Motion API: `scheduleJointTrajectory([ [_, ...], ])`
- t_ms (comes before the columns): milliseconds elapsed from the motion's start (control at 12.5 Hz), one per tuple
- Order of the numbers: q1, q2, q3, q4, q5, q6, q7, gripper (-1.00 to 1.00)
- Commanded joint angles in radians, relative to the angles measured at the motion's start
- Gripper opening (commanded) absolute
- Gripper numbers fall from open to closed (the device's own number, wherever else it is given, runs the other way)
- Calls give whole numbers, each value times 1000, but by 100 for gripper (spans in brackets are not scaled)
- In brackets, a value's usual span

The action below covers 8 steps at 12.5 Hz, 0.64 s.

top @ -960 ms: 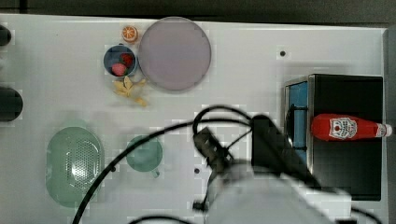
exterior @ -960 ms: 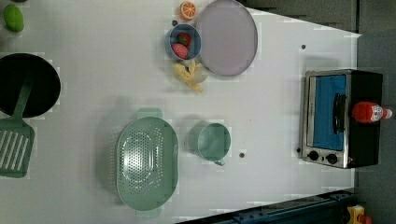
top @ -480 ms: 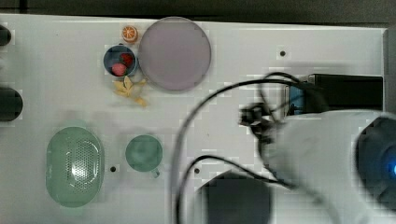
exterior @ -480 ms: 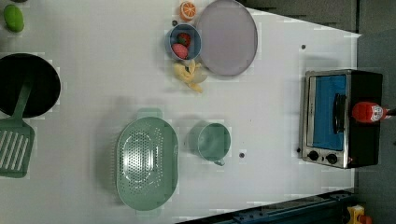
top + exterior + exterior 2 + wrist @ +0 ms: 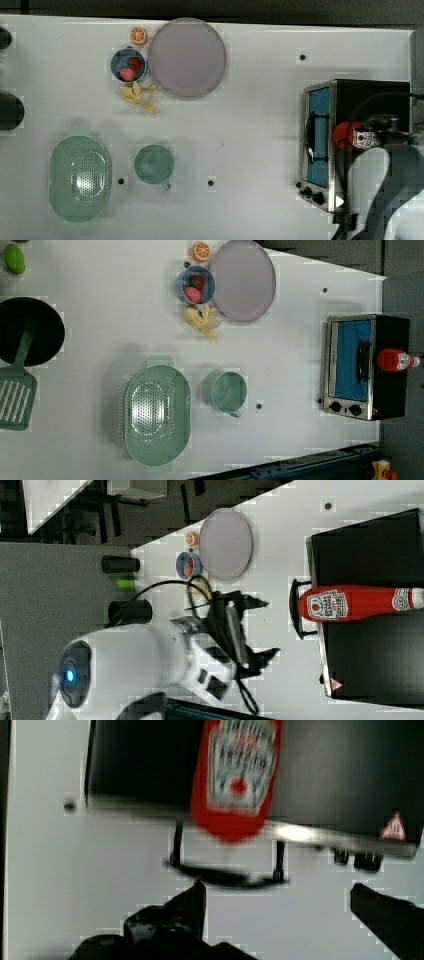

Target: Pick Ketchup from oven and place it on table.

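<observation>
Nearest in the wrist view we see the hand (image 5: 280, 895) with its fingers (image 5: 192, 902) spread wide, gripping nothing, poised over the white worktop (image 5: 45, 870) just in front of the oven (image 5: 150, 765). Beyond the fingers lies the oven's black handle (image 5: 225, 877), then its steel front edge. Farther on, the Ketchup (image 5: 235, 775) lies on its side on top of the oven, its base overhanging the front edge.

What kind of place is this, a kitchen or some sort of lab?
Probably a robot lab staged as a kitchen: a white table with small holes carries a toaster oven, ketchup and toy-like fruit, beside a robot arm.
</observation>
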Motion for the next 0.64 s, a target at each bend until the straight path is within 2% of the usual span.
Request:
scheduleJointTrajectory([
  [80, 14, 100, -34, 59, 1, 77, 2, 100],
  [320, -12, 222, -49, 80, 122, 100, 4, 100],
  [640, -21, 308, -49, 77, 144, 166, 4, 100],
])
